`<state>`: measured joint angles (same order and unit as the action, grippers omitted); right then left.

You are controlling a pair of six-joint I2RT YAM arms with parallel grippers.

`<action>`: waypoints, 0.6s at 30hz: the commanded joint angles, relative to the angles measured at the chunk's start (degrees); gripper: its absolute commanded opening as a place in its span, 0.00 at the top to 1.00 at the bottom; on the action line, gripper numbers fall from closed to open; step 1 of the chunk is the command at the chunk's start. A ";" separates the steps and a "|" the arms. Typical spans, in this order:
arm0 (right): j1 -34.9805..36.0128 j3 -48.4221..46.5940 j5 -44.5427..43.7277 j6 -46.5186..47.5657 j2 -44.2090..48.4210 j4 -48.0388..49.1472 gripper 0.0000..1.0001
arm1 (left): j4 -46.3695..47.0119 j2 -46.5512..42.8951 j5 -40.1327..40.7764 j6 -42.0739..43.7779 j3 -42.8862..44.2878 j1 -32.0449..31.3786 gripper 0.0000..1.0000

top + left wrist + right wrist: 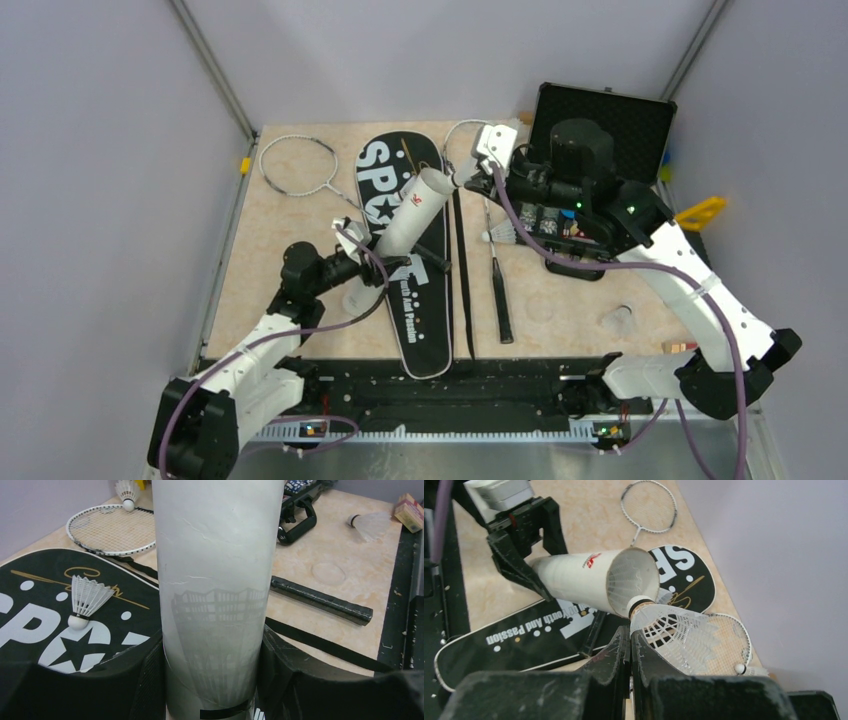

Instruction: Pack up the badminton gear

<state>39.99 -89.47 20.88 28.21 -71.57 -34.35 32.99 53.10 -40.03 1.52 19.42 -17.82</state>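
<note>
Grips the white tube (215, 555) near its lower end with the left gripper (212, 680), jaws partly spread, one finger pressed to each side of the barrel. Holds it tilted above the long black racket bag (425, 320), open mouth raised toward the right arm. Pinches a feather shuttlecock (679, 637) in the right gripper (630, 632), jaws closed flat on the edge of the feather skirt, cork touching the lower rim of the tube's mouth. Shows more feathers inside the tube, through the mouth in the right wrist view.

On the bag's wide end, beside the white lettering, a loose shuttlecock (86, 600) on its side. At the far left of the table, a white-framed racket (300, 165), its shaft and handle across the bag. Just right of the bag, the second racket (503, 310), black handle toward the arms, head partly hidden behind the right gripper. Beside its shaft, a third shuttlecock (500, 236). Further right, an open black case of poker chips (600, 125).
</note>
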 commanded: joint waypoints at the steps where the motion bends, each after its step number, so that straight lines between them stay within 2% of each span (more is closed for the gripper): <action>1: -0.02 -5.98 9.18 6.06 0.40 -5.97 1.00 | 0.21 -0.21 -4.07 3.88 3.38 -1.18 0.73; 5: -0.08 -7.09 11.57 7.97 0.25 -9.42 1.00 | -1.57 -0.11 -6.29 5.70 3.85 -1.76 0.73; 11: -0.07 -6.58 9.40 9.67 0.18 -11.69 1.00 | -2.37 -0.21 -6.46 6.60 3.87 -2.71 0.74; 18: -0.08 -8.70 13.93 9.70 -1.86 -16.63 1.00 | -3.95 -0.67 -8.29 8.57 4.04 -3.33 0.74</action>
<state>39.99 -94.72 30.59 36.36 -72.29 -47.97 27.75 53.15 -45.50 7.86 20.69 -20.62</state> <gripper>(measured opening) 0.011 0.588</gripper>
